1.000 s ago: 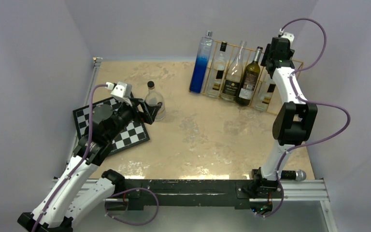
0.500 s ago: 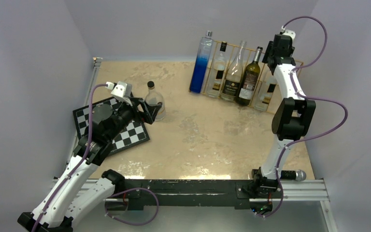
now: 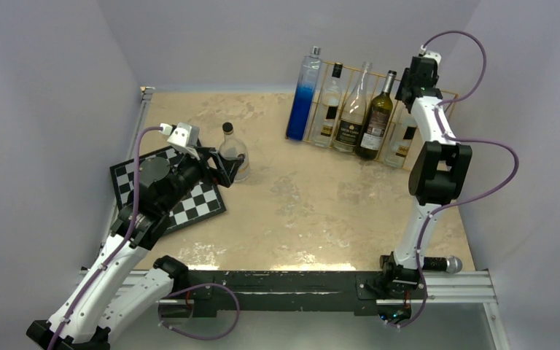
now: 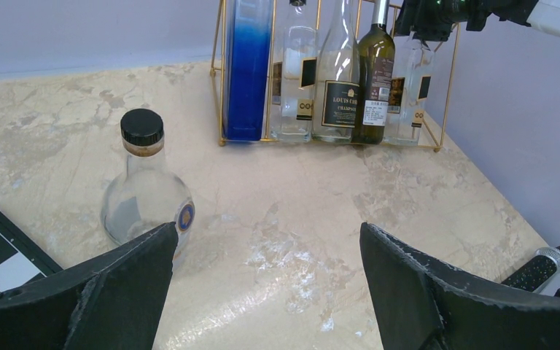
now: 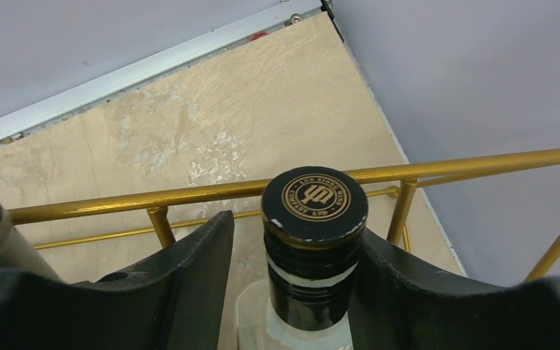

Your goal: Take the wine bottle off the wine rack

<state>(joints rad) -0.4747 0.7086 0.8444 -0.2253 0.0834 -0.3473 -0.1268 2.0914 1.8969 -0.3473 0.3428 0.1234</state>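
The gold wire wine rack [image 3: 319, 102] stands at the back right and holds several upright bottles: blue [image 3: 302, 98], clear [image 3: 328, 106], tall clear [image 3: 354, 113], dark green [image 3: 375, 120], and a clear one at the right end [image 3: 405, 138]. My right gripper [image 3: 410, 102] is above that right-end bottle. In the right wrist view the gripper [image 5: 299, 233] straddles the bottle's black cap [image 5: 314, 204]. The right finger is against the neck and a gap shows on the left. The rack's top rail [image 5: 153, 198] runs just behind. My left gripper [image 4: 267, 227] is open and empty.
A round clear bottle with a black cap [image 3: 233, 157] stands on the table just ahead of my left gripper, at its left finger in the left wrist view [image 4: 146, 197]. A black-and-white checkerboard [image 3: 189, 204] lies under the left arm. A black and silver cylinder [image 3: 441, 264] lies at the near right edge.
My right gripper has come down a little, and the wrist has shifted slightly over the right-end bottle. The left arm has not moved.
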